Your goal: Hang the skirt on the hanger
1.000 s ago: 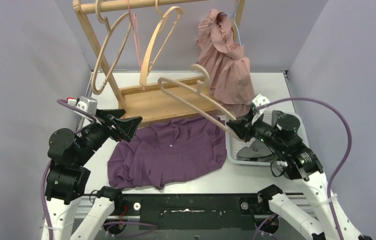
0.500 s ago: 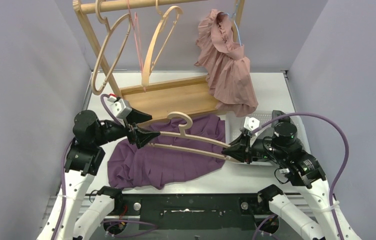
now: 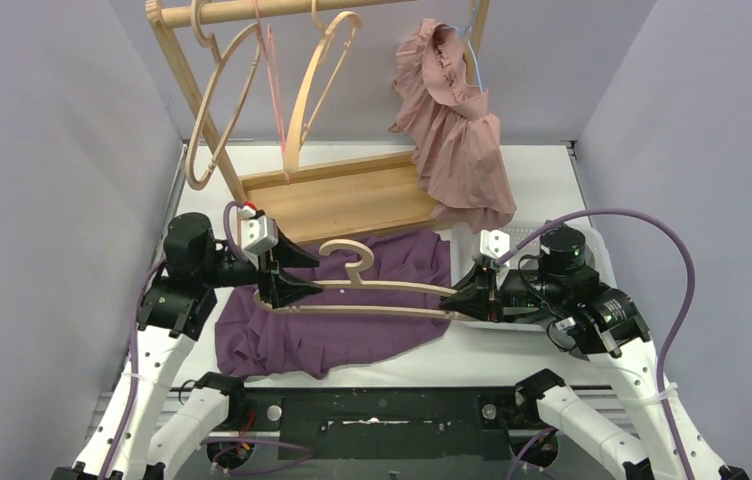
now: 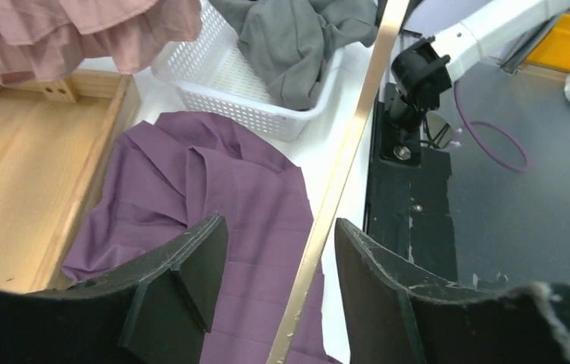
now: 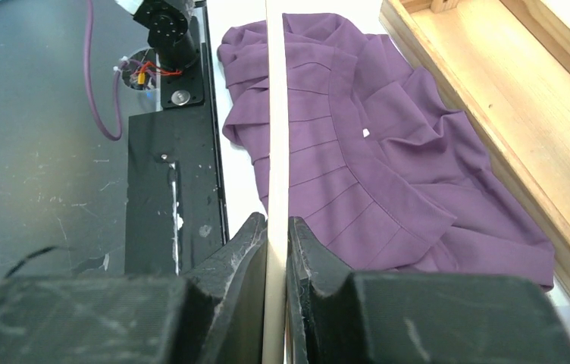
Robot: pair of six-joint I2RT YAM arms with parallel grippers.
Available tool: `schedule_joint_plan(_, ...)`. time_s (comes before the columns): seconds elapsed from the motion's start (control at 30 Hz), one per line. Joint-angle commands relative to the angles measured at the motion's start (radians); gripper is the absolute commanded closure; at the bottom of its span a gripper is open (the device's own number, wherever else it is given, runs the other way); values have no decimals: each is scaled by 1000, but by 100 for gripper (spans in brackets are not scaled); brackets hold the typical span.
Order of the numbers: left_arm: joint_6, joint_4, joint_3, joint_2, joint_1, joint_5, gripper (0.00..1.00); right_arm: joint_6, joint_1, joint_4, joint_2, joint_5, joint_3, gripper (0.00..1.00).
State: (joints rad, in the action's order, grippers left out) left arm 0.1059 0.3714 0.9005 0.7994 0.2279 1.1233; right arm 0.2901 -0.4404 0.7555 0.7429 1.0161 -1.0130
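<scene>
I have the right fingers (image 5: 240, 254) clamped on the hanger (image 5: 276, 136). Left fingers (image 4: 191, 265) apart, its bar in the gap between them. Skirt (image 3: 352, 335) lies on desk (image 3: 547, 180) below.

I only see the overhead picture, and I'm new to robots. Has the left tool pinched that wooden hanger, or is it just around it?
Observer: Just around it. In its wrist view the left tool is open, the hanger between its fingers with a gap on one side.
Operator: And the right one?
Observer: The right tool is shut on the hanger, fingers pressed against it.
Operator: What's under that arm?
Observer: A white basket holding grey cloth.
</scene>
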Motion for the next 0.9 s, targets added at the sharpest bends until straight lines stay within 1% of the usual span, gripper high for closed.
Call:
schedule_joint_plan(0.0, 63, 33, -29, -6, 18, 89, 50, 48, -6, -23, 28, 72, -71, 100)
schedule_joint_plan(0.03, 79, 44, -31, -7, 20, 84, 55, 54, -6, -21, 35, 77, -77, 100)
schedule_joint_plan(0.07, 92, 52, -31, -6, 23, 78, 64, 56, -6, -20, 41, 78, -81, 100)
schedule_joint_plan(0.1, 102, 55, -31, -6, 26, 69, 68, 58, -6, -19, 45, 79, -87, 100)
schedule_joint_plan(0.13, 109, 56, -28, -7, 29, 55, 76, 60, -6, -19, 49, 80, -90, 100)
schedule_joint_plan(0.2, 129, 64, -15, -5, 35, 10, 99, 64, -7, -17, 59, 79, -100, 100)
schedule_joint_plan(0.23, 151, 71, -7, -3, 39, -19, 100, 67, -6, -14, 67, 75, -106, 100)
schedule_joint_plan(0.27, 166, 77, 1, -3, 42, -42, 100, 64, -6, -14, 72, 66, -112, 98)
schedule_joint_plan(0.3, 180, 83, 8, -2, 46, -65, 100, 57, -6, -20, 80, 57, -117, 92)
schedule_joint_plan(0.37, 219, 95, 19, 1, 62, -103, 100, 40, -8, -43, 97, 33, -134, 65)
schedule_joint_plan(0.4, 233, 98, 24, 4, 74, -122, 100, 28, -8, -53, 107, 22, -144, 48)
schedule_joint_plan(0.43, 251, 107, 31, 6, 89, -137, 100, 19, -8, -82, 119, 20, -154, 34)
schedule_joint_plan(0.47, 272, 120, 44, 15, 102, -153, 100, 10, -10, -110, 132, 19, -164, 27)
schedule_joint_plan(0.53, 306, 147, 64, 26, 130, -177, 100, -27, -18, -187, 164, 24, -178, 22)
schedule_joint_plan(0.63, 335, 169, 80, 45, 159, -197, 100, -53, -95, -267, 237, 1, -201, 21)
schedule_joint_plan(0.73, 339, 173, 84, 61, 177, -198, 100, -34, -227, -319, 301, -134, -210, 20)
schedule_joint_plan(0.8, 340, 168, 83, 68, 184, -190, 100, -35, -283, -375, 341, -184, -201, 21)
schedule_joint_plan(0.87, 336, 162, 82, 73, 186, -176, 100, -74, -313, -472, 363, -231, -162, 21)
